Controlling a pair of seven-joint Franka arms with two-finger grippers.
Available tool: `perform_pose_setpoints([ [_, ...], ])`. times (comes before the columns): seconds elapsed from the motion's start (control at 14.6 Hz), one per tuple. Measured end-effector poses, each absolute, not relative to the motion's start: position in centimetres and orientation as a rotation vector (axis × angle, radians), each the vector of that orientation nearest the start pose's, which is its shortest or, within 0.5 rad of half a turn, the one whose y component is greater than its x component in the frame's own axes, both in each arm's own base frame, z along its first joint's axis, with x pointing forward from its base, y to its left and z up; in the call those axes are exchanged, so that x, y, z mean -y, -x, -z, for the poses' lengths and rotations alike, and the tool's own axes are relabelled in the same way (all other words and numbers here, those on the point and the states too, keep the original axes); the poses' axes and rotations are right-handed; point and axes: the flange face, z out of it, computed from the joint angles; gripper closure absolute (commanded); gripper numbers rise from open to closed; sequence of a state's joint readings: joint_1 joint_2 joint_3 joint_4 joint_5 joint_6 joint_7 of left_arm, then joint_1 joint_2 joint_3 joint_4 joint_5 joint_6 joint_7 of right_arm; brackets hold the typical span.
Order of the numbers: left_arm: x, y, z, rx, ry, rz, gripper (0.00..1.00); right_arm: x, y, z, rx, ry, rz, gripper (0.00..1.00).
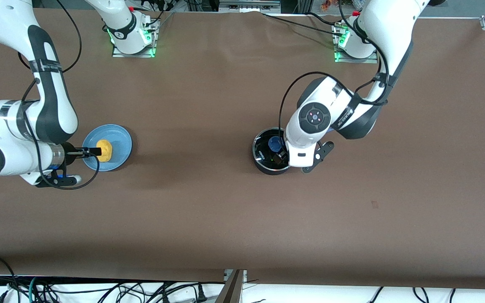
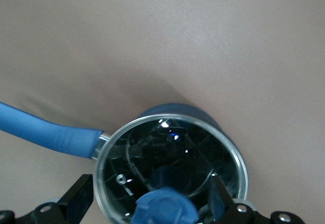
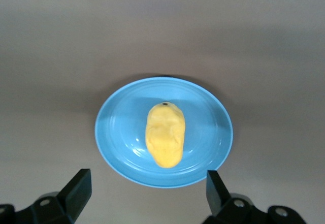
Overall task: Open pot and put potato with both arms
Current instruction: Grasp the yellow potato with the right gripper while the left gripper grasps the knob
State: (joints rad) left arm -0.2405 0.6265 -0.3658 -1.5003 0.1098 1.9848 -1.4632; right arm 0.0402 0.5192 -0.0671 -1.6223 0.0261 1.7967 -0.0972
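Observation:
The black pot stands mid-table toward the left arm's end, closed by a glass lid with a blue knob. My left gripper hangs open just above the lid. In the left wrist view its fingers straddle the knob and lid, and the blue handle sticks out sideways. The yellow potato lies on a round blue plate toward the right arm's end. My right gripper is open and empty, high above the plate and the potato.
The plate sits on the brown table cover. In the front view the left arm's wrist hides the pot's handle. Both arm bases stand along the table edge farthest from the front camera. Cables lie along the table's near edge.

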Motion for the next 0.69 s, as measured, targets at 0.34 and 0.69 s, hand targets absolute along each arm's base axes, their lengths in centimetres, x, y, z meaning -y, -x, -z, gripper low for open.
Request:
perform_pose_setpoints([
  [0.34, 38.2, -59.8, -29.5, 1.384, 2.776, -0.244, 0.00, 2.3, -61.4, -23.9, 0.064, 3.093, -0.532, 0.00],
  [0.69, 39.5, -58.8, -28.8, 1.273, 2.798, -0.212, 0.00, 2.5, -60.2, -21.7, 0.062, 3.104, -0.488, 0.00],
])
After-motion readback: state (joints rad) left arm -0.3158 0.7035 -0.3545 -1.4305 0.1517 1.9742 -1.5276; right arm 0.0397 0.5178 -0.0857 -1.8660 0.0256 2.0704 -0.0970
